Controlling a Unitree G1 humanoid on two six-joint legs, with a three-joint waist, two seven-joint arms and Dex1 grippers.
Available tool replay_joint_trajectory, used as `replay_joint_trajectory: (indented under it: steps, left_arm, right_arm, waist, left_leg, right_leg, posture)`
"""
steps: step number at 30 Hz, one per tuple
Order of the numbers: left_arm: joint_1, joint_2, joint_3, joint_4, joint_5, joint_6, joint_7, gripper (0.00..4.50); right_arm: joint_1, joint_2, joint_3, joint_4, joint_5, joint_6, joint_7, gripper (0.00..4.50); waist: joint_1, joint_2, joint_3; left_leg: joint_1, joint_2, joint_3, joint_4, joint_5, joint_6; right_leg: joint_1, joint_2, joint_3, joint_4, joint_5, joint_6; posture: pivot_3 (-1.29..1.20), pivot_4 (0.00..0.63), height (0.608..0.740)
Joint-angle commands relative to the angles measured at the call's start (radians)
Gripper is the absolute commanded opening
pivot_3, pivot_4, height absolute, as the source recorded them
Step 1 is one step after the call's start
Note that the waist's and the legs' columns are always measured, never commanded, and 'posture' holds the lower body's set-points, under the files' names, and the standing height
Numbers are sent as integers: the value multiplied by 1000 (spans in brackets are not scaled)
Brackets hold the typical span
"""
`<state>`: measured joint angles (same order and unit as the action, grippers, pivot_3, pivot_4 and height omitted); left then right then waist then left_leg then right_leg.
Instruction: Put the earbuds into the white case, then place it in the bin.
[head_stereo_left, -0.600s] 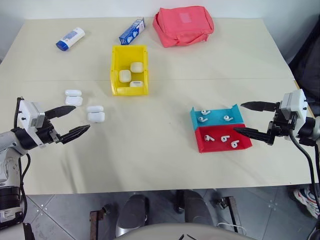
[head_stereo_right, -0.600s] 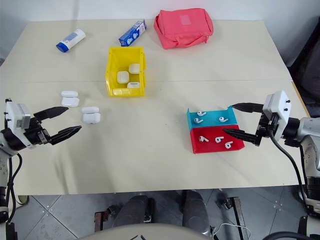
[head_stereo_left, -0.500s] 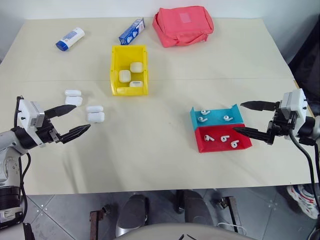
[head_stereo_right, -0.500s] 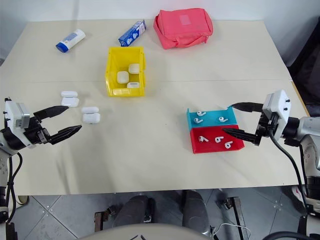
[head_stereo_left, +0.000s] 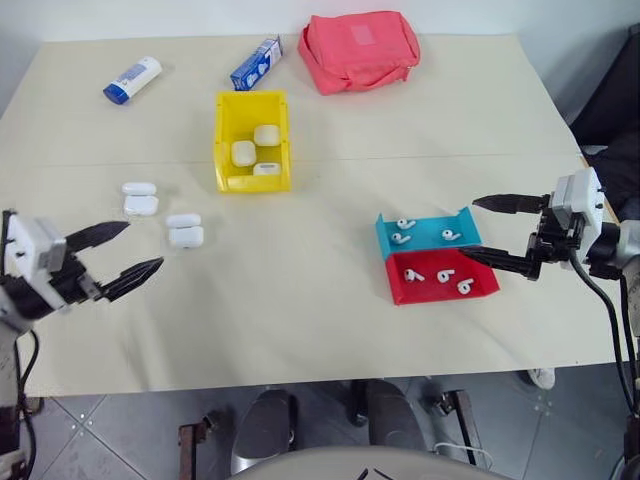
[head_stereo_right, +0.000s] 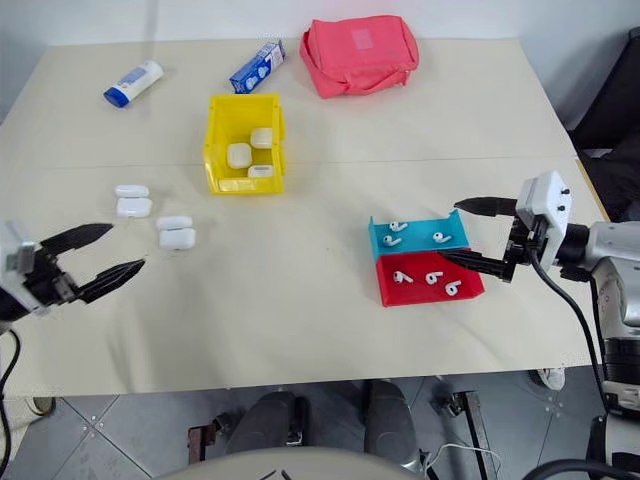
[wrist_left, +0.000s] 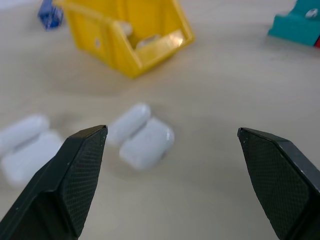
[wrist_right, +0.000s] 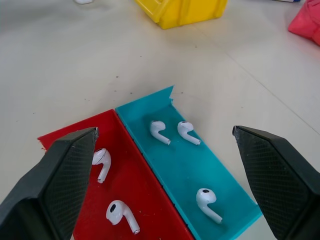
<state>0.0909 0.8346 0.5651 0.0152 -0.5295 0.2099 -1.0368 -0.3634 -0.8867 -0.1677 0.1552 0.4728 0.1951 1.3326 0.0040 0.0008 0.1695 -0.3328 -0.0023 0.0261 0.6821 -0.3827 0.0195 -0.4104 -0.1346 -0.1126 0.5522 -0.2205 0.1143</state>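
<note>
Six earbuds (head_stereo_left: 404, 238) lie in blue and red trays (head_stereo_left: 432, 270) beside the right gripper (head_stereo_left: 490, 230); two open white cases (head_stereo_left: 186, 230) sit near the left gripper (head_stereo_left: 122, 255), short of the yellow bin (head_stereo_left: 252, 182). Both jaws spread wide, the left over bare table (head_stereo_left: 300, 290), the right over the trays.

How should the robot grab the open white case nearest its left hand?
Probably by the lower body of the case, across its narrow sides, coming from above. Its lid lies flipped back flat on the table, so squeezing there could snap it shut. The left gripper is open nearby.
</note>
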Motion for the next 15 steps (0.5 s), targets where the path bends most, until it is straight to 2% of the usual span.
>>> replay_joint_trajectory:
  steps: [1, 8, 9, 13, 15]
  left_arm:
    - [44, 14, 75, -32, -25, -7, -17, 4440]
    - [74, 0, 85, -71, 6, -18, 27, 4440]
    - [75, 1, 80, -112, 17, 20, 77, 4440]
    - [34, 56, 52, -342, 18, 391, 347, 4440]
    - [-16, 93, 27, -397, 12, 548, 426, 4440]
  right_arm:
    - [-34, 8, -8, 8, 24, -19, 45, 4500]
    - [-134, 41, 30, 96, -10, -52, 84, 4500]
    - [-151, 46, 39, 112, -17, -59, 89, 4500]
    - [-209, 64, 69, 165, -34, -77, 118, 4500]
    - [-226, 70, 80, 182, -42, -85, 127, 4500]
  waist:
    - [0, 1, 0]
    - [-5, 1, 0]
    - [-5, 1, 0]
    - [-5, 1, 0]
    - [-4, 1, 0]
  left_leg:
    - [0, 0, 0, 0, 0, 0]
    - [0, 0, 0, 0, -2, 1]
    - [0, 0, 0, 0, -2, 1]
    - [0, 0, 0, 0, -2, 1]
    - [0, 0, -1, 0, -2, 1]
  right_leg:
    - [0, 0, 0, 0, 0, 0]
    - [0, -1, 0, 0, 0, -1]
    - [0, -1, 0, 0, 0, -1]
    - [0, -1, 2, 0, 0, -1]
    - [0, 1, 4, 1, 0, -1]
  posture:
    - [0, 150, 740]
    - [0, 150, 740]
    - [0, 150, 740]
    - [0, 150, 740]
    - [0, 150, 740]
